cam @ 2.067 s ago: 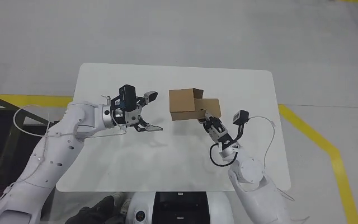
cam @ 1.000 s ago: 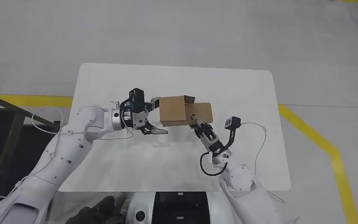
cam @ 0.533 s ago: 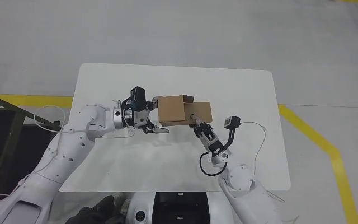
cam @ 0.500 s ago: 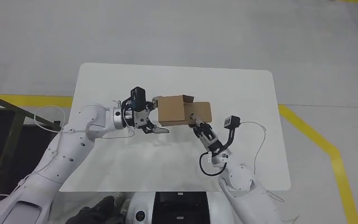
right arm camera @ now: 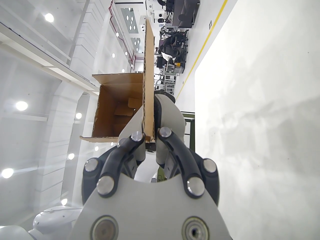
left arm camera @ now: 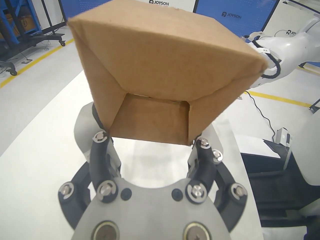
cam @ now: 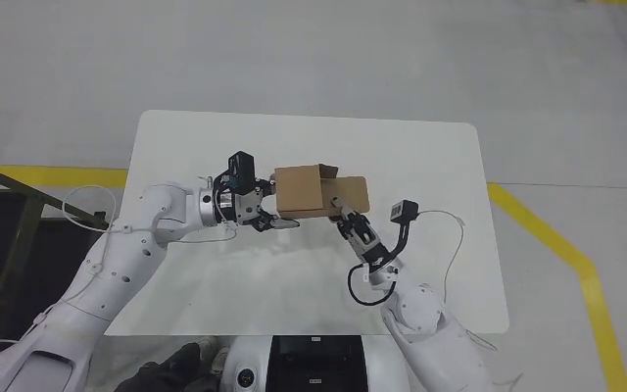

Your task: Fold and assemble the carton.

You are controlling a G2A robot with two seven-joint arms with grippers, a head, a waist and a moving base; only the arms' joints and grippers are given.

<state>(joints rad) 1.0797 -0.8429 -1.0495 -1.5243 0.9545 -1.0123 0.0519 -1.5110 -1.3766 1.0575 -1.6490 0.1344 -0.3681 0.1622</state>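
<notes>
- My right hand (right arm camera: 150, 136) is clamped on one flap of the brown cardboard carton (cam: 304, 191)
- My left hand (left arm camera: 151, 141) is spread apart, flanking its opposite end
- Carton location: over the white worktop (cam: 196, 147), near its middle

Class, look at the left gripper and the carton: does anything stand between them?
Nothing visible does. The carton has its near end right at the fingertips of the open left gripper, while the right gripper pinches a flap on its far side.

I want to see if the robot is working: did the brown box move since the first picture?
Yes. The carton has shifted toward the left edge of the table, away from its right edge, and now sits right by the left hand.
</notes>
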